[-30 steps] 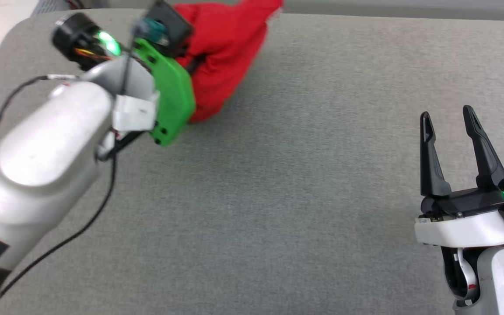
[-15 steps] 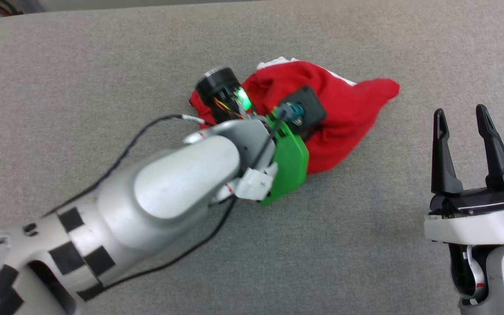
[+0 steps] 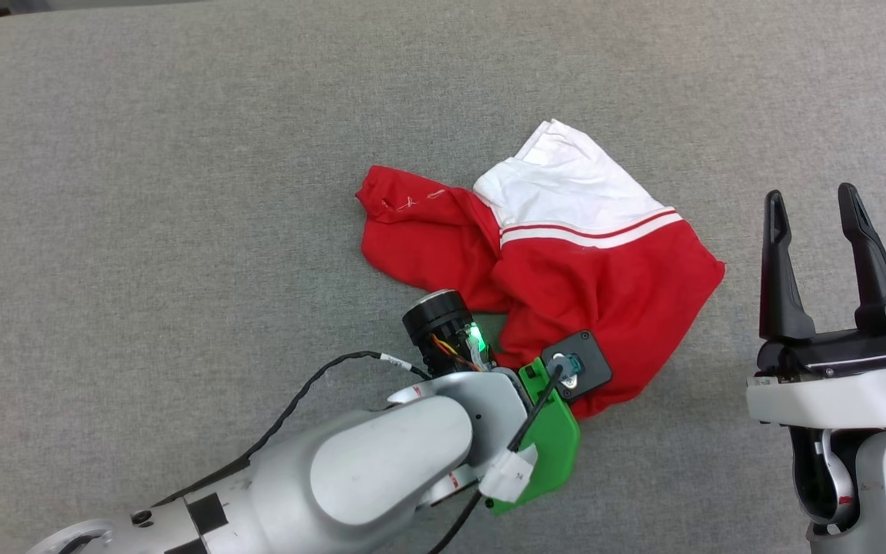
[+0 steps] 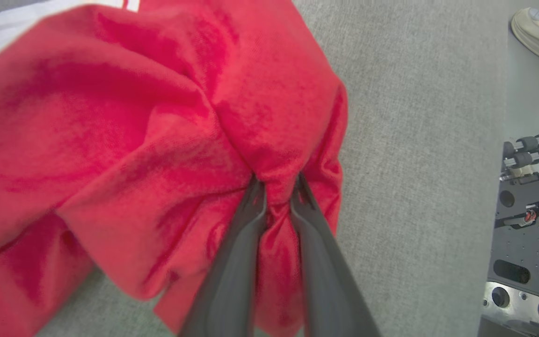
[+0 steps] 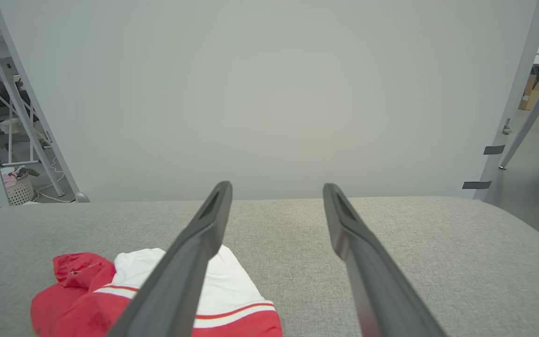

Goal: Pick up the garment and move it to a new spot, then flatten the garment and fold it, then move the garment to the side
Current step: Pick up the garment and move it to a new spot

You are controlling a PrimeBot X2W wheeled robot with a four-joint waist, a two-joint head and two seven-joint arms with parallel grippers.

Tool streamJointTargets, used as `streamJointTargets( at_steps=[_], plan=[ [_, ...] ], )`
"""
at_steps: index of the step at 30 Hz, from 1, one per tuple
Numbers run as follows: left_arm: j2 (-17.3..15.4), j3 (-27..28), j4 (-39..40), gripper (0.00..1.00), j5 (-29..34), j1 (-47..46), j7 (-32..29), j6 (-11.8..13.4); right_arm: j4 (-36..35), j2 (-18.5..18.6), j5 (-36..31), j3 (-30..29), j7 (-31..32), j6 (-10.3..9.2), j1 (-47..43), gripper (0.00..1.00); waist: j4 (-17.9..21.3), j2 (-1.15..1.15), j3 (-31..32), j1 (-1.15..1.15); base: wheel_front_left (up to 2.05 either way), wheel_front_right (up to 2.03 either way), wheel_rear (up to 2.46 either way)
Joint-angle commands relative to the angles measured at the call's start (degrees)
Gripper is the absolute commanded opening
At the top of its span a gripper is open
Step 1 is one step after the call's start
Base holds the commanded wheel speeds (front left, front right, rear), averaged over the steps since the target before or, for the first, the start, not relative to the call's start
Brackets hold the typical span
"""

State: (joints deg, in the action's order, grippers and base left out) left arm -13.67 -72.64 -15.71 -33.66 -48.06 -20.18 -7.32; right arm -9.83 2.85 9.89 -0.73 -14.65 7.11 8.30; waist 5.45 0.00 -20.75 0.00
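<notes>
Head view: one red garment [image 3: 589,300] with one white panel is lying crumpled in the middle of the grey tabletop [image 3: 181,192]. The right tool [image 3: 808,198] is standing open beside it.
Left wrist view: the left tool [image 4: 276,180] is pinching one red fold between its two fingers [image 4: 232,262].
Right wrist view: the right tool's two spread fingers are hovering over the tabletop, with the garment at lower left.

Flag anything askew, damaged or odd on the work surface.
The garment lies bunched and twisted on the grey surface, a white panel joined to the red body, with the left gripper pinching a fold. White threads show on its far left red corner; whether that is damage, I cannot tell.
</notes>
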Motion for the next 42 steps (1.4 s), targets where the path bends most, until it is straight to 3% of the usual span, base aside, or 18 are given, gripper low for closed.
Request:
streamJointTargets(
  at_steps=[1,2,7,14,22,28,32,36,42],
  plan=[
    [-0.03,-0.71,-0.98,0.95,0.47,0.90,1.78,-0.16,0.32,0.03,0.52,-0.30,-0.35,0.37,0.17,1.00,-0.39,0.00,0.51,0.00,0.00,0.00,0.00],
    [0.10,-0.71,-1.88,1.00,0.40,0.09,4.31,-0.16,0.48,0.03,0.48,-0.46,-0.35,0.37,-0.12,1.00,-0.61,0.00,0.87,0.00,0.00,0.00,0.00],
    [1.47,1.39,-4.95,1.00,1.58,-2.74,16.59,0.64,1.74,0.03,0.20,-1.27,-0.35,0.37,-1.72,1.00,-1.94,0.00,3.94,0.00,0.00,0.00,0.00],
    [-0.40,10.12,-5.18,1.00,2.39,-1.45,31.17,9.90,3.65,0.03,0.10,-2.10,-0.35,0.37,-4.78,1.00,-4.11,0.00,9.42,0.00,0.00,0.00,0.00],
    [-5.97,20.26,-3.47,1.00,1.67,6.00,35.06,19.57,4.54,0.03,-0.16,-2.72,-0.35,0.37,-8.01,1.00,-6.00,0.00,13.84,0.00,0.00,0.00,0.00],
    [-9.74,30.21,2.62,1.00,4.20,15.44,35.15,25.71,5.11,0.03,-0.20,-2.94,-0.35,0.37,-9.74,1.00,-6.76,0.00,16.16,0.00,0.00,0.00,0.00],
    [-10.55,37.47,6.18,1.00,5.37,23.44,35.16,28.04,5.64,0.03,-0.13,-2.93,-0.35,0.37,-10.79,1.00,-6.93,0.00,17.56,0.00,0.00,0.00,0.00],
    [-10.51,43.53,8.83,1.00,8.18,30.77,35.17,28.81,5.94,0.03,-0.01,-3.13,-0.35,0.37,-11.76,1.00,-7.15,0.00,18.63,0.00,0.00,0.00,0.00],
    [-7.71,52.19,12.99,1.00,12.63,40.38,35.17,26.21,6.25,0.03,0.14,-3.19,-0.35,0.37,-12.83,1.00,-7.09,0.00,19.84,0.00,0.00,0.00,0.00]
  ],
)
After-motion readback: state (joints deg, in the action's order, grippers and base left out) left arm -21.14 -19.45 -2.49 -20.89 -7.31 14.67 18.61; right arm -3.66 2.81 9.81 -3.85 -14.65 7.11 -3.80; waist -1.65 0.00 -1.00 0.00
